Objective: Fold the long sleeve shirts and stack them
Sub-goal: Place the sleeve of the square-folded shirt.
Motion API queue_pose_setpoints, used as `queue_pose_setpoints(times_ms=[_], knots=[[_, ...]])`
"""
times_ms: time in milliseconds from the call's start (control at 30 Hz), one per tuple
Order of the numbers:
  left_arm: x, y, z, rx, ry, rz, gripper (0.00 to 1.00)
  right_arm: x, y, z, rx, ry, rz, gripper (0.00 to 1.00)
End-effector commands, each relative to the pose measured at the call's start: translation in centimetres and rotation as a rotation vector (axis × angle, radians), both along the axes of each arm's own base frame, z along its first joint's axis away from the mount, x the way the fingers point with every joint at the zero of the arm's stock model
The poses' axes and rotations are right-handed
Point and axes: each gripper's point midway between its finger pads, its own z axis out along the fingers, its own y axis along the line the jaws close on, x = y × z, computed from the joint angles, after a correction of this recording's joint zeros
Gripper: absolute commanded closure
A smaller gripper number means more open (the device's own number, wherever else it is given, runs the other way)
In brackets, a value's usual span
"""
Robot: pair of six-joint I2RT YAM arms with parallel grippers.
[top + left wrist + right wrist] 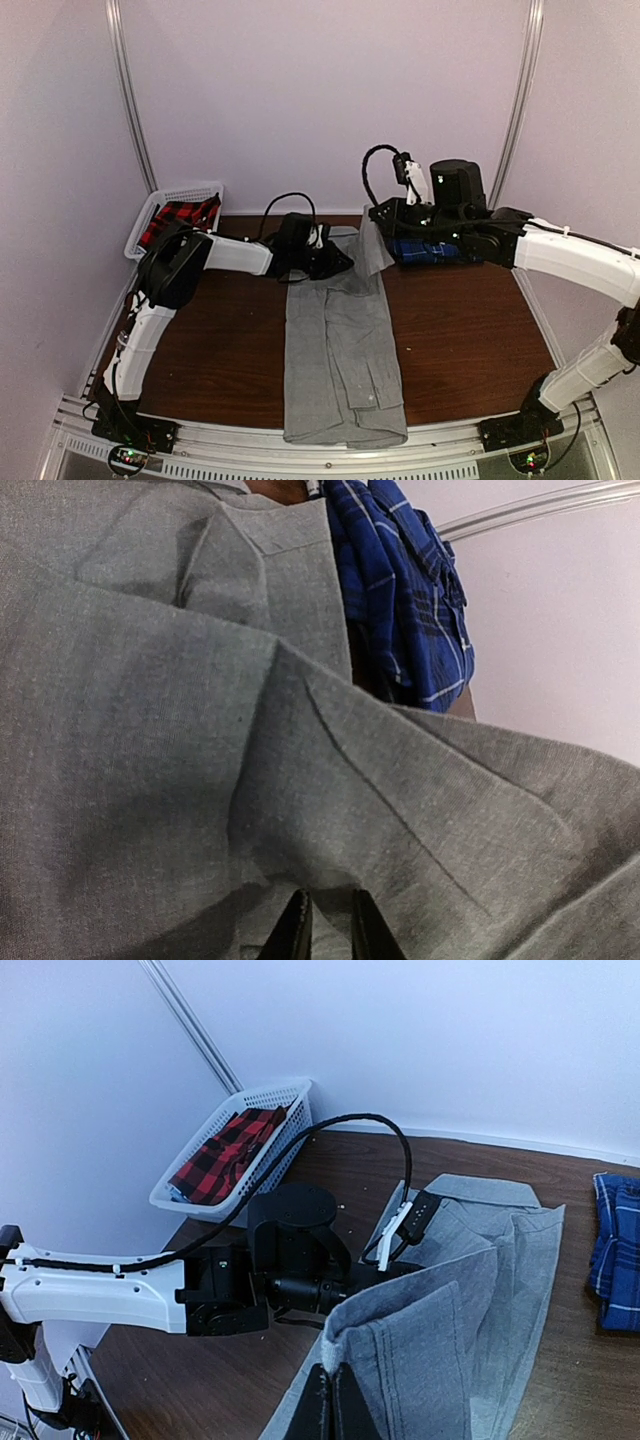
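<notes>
Grey shirt [340, 350] lay long under my hands, not yet folded short. My right hand [332, 1405] pinched its top; my left hand [328, 935], I could not tell. Blue plaid shirt [425, 250] waited beside, unstacked.

grey shirt [340, 350] folded lengthwise, plaid shirt [420, 251] behind

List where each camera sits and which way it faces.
Top external: above and behind, looking down on the table; left arm and right arm show.
Left wrist: facing the grey shirt up close; left hand fingertips at bottom.
Right wrist: faces across toward the basket; right hand pinching grey shirt.
Shared: wrist views both show the blue plaid shirt.
</notes>
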Motion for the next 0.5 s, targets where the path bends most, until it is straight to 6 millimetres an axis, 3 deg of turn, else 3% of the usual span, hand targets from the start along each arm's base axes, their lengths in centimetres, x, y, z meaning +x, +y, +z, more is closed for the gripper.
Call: queue_pose_setpoints(times_ms=[0,133,300,467], knots=[[0.2,-0.9,3.2,-0.069,-0.063,-0.01,0.84,-1.2,2.8,0.2,0.028,0.002,0.102,1.0],[0.4,-1.2,3.0,-0.07,-0.06,-0.008,0.84,-2.5,5.1,-2.5,-0.014,0.058,0.177,1.0],[0.6,-1.4,2.6,-0.072,-0.054,-0.013,0.83,-3.8,6.6,-5.6,-0.068,0.117,0.231,1.0],[0.3,-1.4,2.2,-0.076,-0.041,-0.019,0.83,-4.0,7.1,-5.4,-0.06,0.114,0.244,1.0]])
